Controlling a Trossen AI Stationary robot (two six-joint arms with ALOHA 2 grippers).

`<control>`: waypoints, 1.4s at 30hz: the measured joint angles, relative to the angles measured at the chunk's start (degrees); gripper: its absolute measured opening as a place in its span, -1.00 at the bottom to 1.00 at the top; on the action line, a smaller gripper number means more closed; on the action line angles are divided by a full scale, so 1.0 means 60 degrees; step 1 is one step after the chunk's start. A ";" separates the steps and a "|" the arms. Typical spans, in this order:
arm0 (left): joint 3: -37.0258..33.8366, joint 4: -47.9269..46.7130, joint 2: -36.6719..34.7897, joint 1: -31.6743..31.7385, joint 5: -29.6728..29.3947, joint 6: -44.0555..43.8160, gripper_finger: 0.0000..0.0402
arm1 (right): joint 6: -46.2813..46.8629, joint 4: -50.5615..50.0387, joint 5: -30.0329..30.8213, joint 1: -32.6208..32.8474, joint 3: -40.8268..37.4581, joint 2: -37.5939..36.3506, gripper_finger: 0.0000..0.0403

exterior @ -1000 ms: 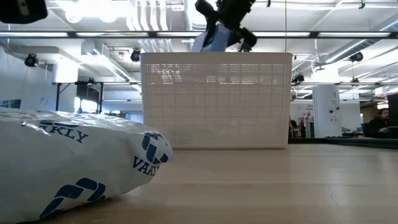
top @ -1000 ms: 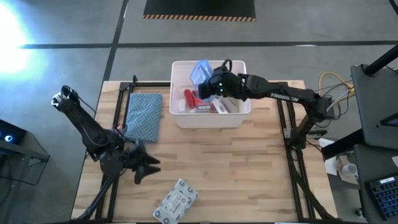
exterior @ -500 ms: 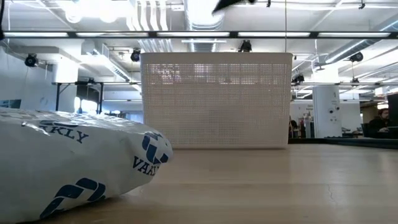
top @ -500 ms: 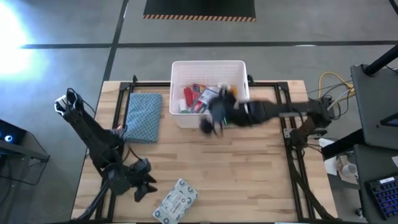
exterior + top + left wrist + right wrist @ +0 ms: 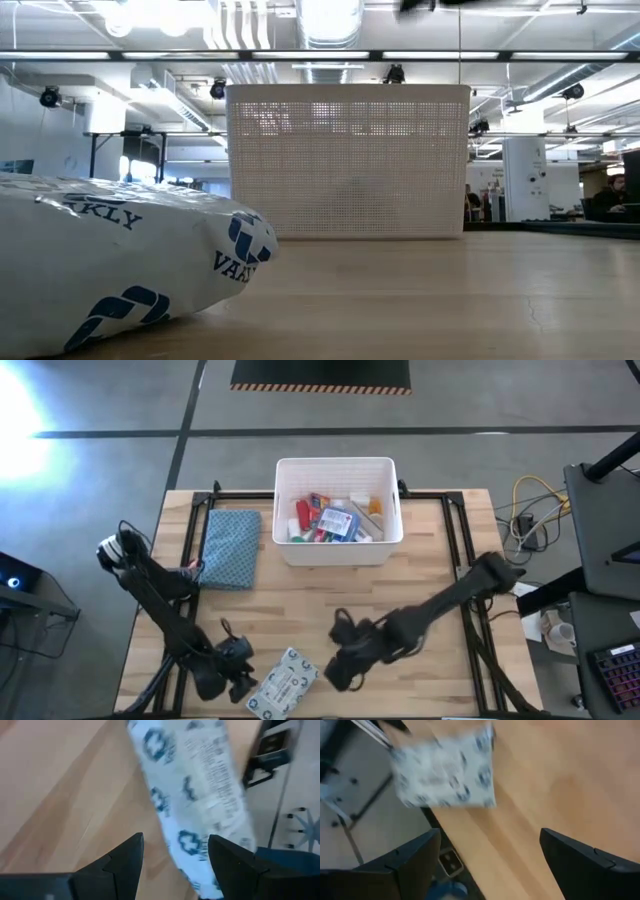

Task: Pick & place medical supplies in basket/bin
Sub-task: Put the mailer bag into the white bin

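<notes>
Both claws have swung to the surface's near edge: wide-open right claw [image 5: 335,678] and part-open left claw [image 5: 240,682] flank the flat pack [image 5: 284,682], risking collision or shoving it off.

Industrial lab or workshop hall: exposed ceiling ducts [image 5: 330,20], strip lights, grey concrete floor [image 5: 120,460], hazard-striped mat [image 5: 320,374], keyboard [image 5: 615,670] lower right.

Left claw [image 5: 243,682] and right claw [image 5: 335,672] agape.
</notes>
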 joint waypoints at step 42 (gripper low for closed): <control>-0.0427 0.1939 0.1973 0.0424 -0.0761 -0.1354 0.01 | 0.0033 0.6533 -0.0554 -0.1092 0.0345 0.4051 0.63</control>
